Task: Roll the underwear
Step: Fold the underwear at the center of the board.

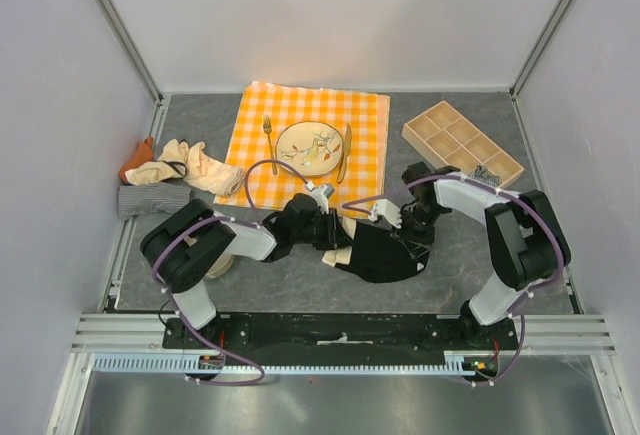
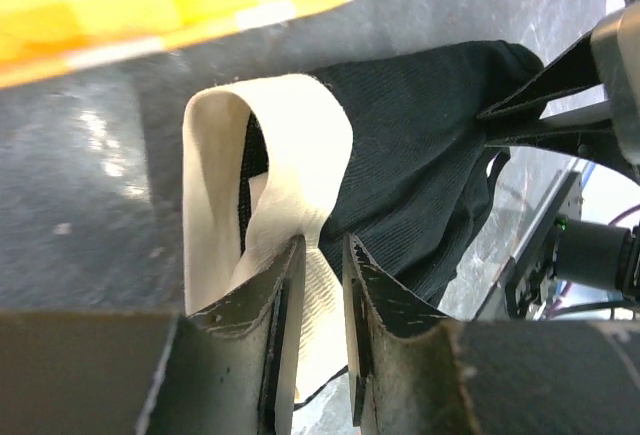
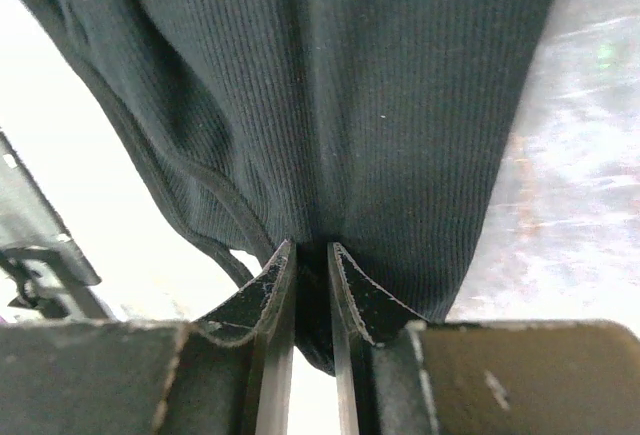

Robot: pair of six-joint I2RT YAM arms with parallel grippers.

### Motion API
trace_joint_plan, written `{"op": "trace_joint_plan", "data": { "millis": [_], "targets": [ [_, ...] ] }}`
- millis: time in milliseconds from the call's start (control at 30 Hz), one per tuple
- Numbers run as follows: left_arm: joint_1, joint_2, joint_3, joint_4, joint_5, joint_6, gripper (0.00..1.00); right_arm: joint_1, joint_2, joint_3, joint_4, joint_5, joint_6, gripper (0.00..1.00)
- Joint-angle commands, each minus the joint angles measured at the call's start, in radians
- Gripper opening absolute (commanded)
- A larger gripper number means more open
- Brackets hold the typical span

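Observation:
The black underwear (image 1: 382, 252) with a cream band (image 1: 383, 212) is held between both grippers, in front of the checked cloth. My left gripper (image 1: 336, 232) is shut on the cream band (image 2: 270, 145), which loops up from its fingertips (image 2: 322, 247); the black cloth (image 2: 430, 145) stretches away to the right. My right gripper (image 1: 415, 230) is shut on a fold of the black cloth (image 3: 350, 105), pinched at its fingertips (image 3: 310, 252). More underwear lies piled at the far left: an orange one (image 1: 135, 158), cream ones (image 1: 195, 167) and a grey striped one (image 1: 152, 198).
The orange-and-white checked tablecloth (image 1: 310, 115) lies at the back with a plate (image 1: 310, 147), fork (image 1: 268, 135) and knife (image 1: 345, 152). A wooden compartment tray (image 1: 462, 140) stands at the back right, with a small striped roll (image 1: 487, 174) in one compartment.

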Motion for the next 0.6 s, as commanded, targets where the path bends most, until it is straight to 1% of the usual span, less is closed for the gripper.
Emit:
{"op": "trace_joint_plan", "data": {
  "millis": [0,167,233,267,400,467,500,567],
  "targets": [
    [0.044,-0.006,-0.042,-0.065,-0.114,0.006,0.30,-0.014,0.103,0.094,0.163,0.116,0.009,0.27],
    [0.046,-0.060,-0.043,-0.045,-0.105,0.000,0.33,-0.022,0.147,0.183,0.151,0.124,-0.019,0.29],
    [0.044,-0.116,-0.063,-0.033,-0.102,0.001,0.33,-0.025,0.129,0.189,0.107,0.093,-0.065,0.33],
    [0.044,-0.141,-0.080,-0.024,-0.104,0.004,0.34,-0.024,0.115,0.193,0.088,0.054,-0.081,0.36],
    [0.046,-0.293,-0.115,-0.042,-0.096,0.035,0.35,-0.024,0.002,0.203,-0.042,-0.064,-0.141,0.41],
    [0.046,-0.380,-0.112,-0.080,-0.107,0.065,0.36,-0.024,-0.059,0.209,-0.068,-0.135,-0.164,0.43],
    [0.046,-0.408,-0.111,-0.137,-0.114,0.076,0.36,-0.022,-0.080,0.208,-0.085,-0.158,-0.167,0.44],
    [0.046,-0.483,-0.115,-0.186,-0.137,0.102,0.37,-0.002,-0.133,0.200,-0.091,-0.192,-0.177,0.47]
  ]
}}
